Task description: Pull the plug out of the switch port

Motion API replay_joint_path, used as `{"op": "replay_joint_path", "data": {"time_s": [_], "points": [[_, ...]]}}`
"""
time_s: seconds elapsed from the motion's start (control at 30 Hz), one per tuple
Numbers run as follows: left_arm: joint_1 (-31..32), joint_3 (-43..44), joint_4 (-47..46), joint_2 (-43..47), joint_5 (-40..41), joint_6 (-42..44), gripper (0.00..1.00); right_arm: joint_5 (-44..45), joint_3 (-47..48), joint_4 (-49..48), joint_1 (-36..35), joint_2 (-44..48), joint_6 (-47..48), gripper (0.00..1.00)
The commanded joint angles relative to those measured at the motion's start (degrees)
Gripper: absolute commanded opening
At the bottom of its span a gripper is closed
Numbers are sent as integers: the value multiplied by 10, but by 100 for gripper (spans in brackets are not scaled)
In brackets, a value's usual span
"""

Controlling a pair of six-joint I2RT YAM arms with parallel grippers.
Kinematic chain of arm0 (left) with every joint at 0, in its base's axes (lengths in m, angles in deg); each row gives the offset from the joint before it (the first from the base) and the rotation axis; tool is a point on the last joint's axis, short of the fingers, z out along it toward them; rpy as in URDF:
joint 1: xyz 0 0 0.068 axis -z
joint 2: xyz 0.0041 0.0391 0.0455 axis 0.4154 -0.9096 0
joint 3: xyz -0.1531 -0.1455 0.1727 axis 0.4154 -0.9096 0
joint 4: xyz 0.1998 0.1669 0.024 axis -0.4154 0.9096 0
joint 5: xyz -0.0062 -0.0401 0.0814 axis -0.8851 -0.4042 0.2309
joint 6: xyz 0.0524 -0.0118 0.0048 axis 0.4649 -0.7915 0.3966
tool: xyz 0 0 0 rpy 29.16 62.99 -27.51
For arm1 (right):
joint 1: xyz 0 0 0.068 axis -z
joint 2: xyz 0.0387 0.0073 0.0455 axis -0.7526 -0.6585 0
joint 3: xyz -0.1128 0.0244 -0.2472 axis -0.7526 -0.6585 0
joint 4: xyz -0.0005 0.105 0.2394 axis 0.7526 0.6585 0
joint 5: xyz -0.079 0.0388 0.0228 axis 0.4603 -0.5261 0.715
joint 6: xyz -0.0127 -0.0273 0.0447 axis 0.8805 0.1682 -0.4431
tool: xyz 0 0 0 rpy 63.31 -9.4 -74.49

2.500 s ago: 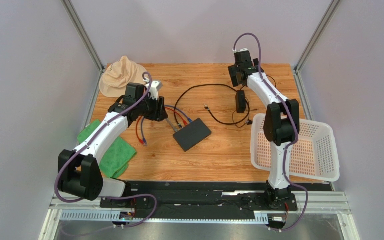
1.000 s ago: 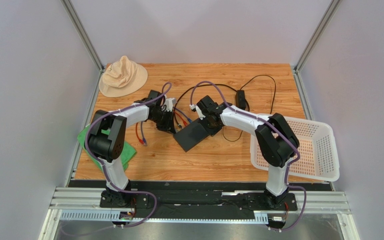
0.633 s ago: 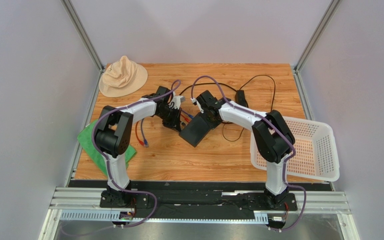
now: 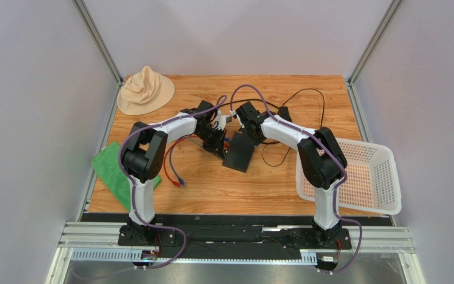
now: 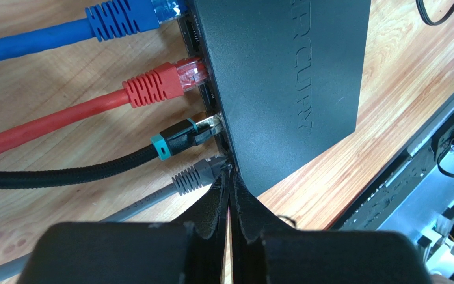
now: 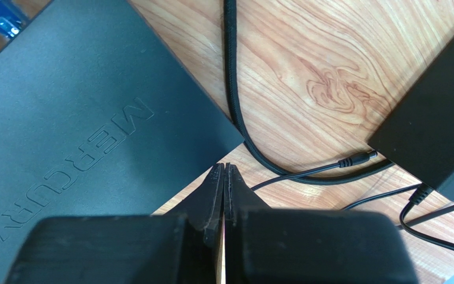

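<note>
The switch [image 4: 239, 152] is a flat black box [image 5: 282, 77] lying mid-table. Four plugs sit in its port row: blue [image 5: 123, 18], red [image 5: 158, 86], black with a teal band [image 5: 182, 136] and grey [image 5: 197, 174]. My left gripper [image 5: 230, 174] is shut, its tips pressed against the grey plug's front end at the switch's corner [image 4: 223, 149]. My right gripper [image 6: 224, 168] is shut too, with nothing between the fingers. Its tips rest beside the opposite corner of the switch [image 6: 93, 118], on the far side [image 4: 252, 137].
A black power adapter [image 6: 436, 142] with thin cables and a loose barrel plug [image 6: 359, 160] lies behind the switch [image 4: 284, 113]. A beige hat [image 4: 145, 89] sits far left, a green cloth [image 4: 112, 168] at the left edge, a white basket [image 4: 383, 177] at the right.
Both arms have swung inward to the switch, which has turned and slid right. The left jaws have closed fully at the grey plug. The cables trail after the switch.
</note>
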Motion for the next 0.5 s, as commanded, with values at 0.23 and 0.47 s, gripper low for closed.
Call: {"op": "replay_joint_path", "data": {"time_s": [0.23,0.47], "points": [[12,67,75,26,-24,64,15,-9,33,-40,9,10,11,0],[-116,155,90,46,-90,64,55,-50,3,-33,16,77,27,30]]}}
